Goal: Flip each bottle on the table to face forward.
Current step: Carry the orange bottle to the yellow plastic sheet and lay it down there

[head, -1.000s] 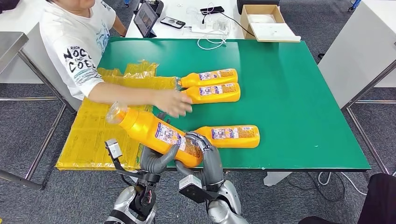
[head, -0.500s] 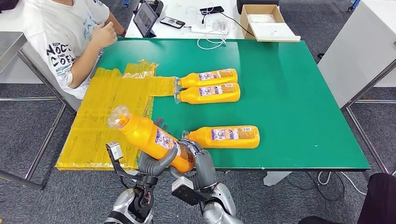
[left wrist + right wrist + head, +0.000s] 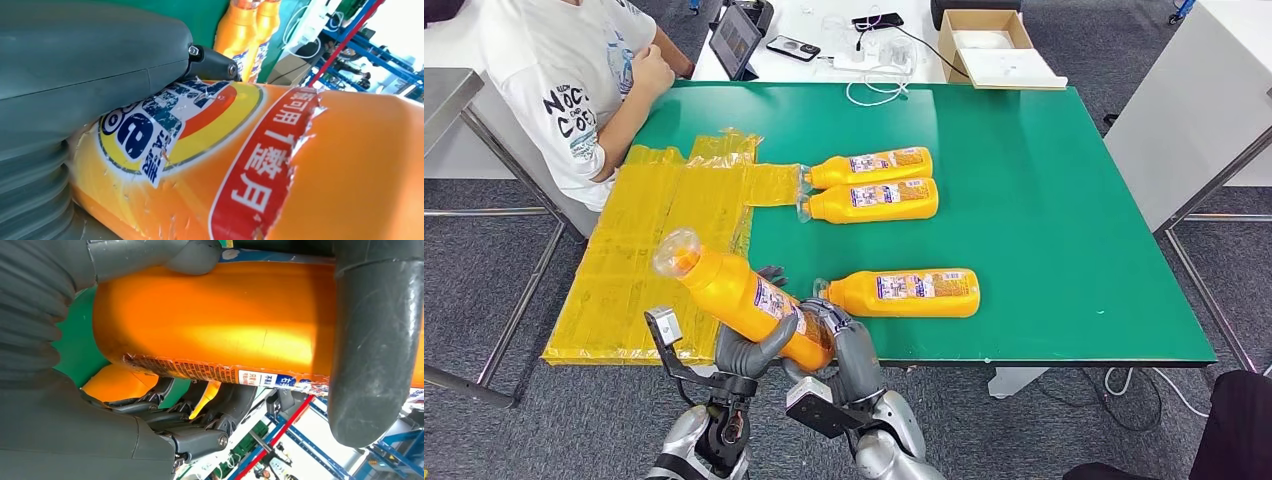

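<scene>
My left hand (image 3: 754, 348) has its thumb and fingers wrapped round the lower body of the held bottle (image 3: 742, 297), and my right hand (image 3: 844, 345) cups the same bottle's base end from the other side. So both hands grip it, lifted off the green table (image 3: 1044, 200) and tilted, its clear cap toward the yellow sheets (image 3: 654, 250). It hangs over the table's near edge, left of the middle, just beside the near bottle (image 3: 904, 293), which lies flat with its label up.

Past that, the far pair of bottles (image 3: 869, 184) lie side by side and touching, caps toward the yellow sheets. The table's right half gives open green surface.

The left wrist view shows what the head view cannot: a torn, scuffed label (image 3: 165, 130) with a red band of printed characters, my dark fingertip (image 3: 212, 64) pressed on the label's edge. The right wrist view shows the plain orange side and a strip of small print (image 3: 215, 372), my thick thumb (image 3: 372, 350) laid across the bottle.

Compared with a second ago, the person's (image 3: 574, 80) arm has gone from over the table and is drawn back to the chest. The held bottle sits slightly lower and nearer me.
</scene>
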Action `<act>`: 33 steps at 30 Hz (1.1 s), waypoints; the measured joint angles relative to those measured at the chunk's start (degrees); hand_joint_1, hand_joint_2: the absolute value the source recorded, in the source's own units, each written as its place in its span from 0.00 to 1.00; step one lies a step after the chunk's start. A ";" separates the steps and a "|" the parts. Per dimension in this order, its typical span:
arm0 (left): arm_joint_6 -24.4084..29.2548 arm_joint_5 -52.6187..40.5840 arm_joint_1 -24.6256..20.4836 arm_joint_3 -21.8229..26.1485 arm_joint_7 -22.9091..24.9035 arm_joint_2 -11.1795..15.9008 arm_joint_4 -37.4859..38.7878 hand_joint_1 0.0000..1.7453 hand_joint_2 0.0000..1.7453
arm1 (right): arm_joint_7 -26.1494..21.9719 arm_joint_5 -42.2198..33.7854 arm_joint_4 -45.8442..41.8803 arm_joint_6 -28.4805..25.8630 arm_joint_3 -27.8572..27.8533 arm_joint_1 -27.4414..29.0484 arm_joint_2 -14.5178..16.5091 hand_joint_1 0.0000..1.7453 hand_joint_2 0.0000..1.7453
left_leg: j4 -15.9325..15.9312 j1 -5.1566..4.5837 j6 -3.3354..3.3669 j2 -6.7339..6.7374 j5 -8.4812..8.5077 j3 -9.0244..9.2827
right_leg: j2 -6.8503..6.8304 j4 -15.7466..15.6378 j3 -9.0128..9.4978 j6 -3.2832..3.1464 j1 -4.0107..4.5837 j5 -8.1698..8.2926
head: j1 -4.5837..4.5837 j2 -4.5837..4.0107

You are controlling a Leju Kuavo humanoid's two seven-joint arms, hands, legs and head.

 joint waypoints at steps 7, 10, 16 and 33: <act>0.39 0.10 0.09 0.47 -0.17 0.00 -0.28 1.00 1.00 | -0.02 0.53 0.68 0.03 0.09 -0.29 0.37 0.98 1.00 | 0.00 0.00 0.00 0.03 0.00 0.00 | 0.01 0.00 -0.01 0.00 0.00 0.00 | -0.01 0.00; 0.43 0.24 0.22 0.63 -0.18 0.00 -0.50 1.00 1.00 | -0.02 0.97 0.83 0.03 0.03 -0.37 0.39 0.98 1.00 | 0.00 0.00 0.00 0.09 0.00 0.00 | 0.02 0.00 -0.01 0.00 0.00 0.00 | 0.00 0.00; 0.43 0.26 0.26 0.92 -0.18 0.00 -0.57 1.00 1.00 | -0.02 1.04 1.10 0.03 0.02 -0.45 0.42 0.98 1.00 | 0.00 0.00 0.00 0.12 0.00 0.00 | 0.02 0.00 -0.01 0.00 0.00 0.00 | 0.00 0.00; 4.29 -2.56 -1.16 0.84 -1.04 -0.46 -2.08 1.00 1.00 | 0.16 0.30 -1.49 0.80 -0.73 2.69 1.06 0.00 0.00 | 0.00 0.00 0.00 0.11 0.00 0.00 | 0.02 0.00 0.01 0.00 0.00 0.00 | 0.01 0.00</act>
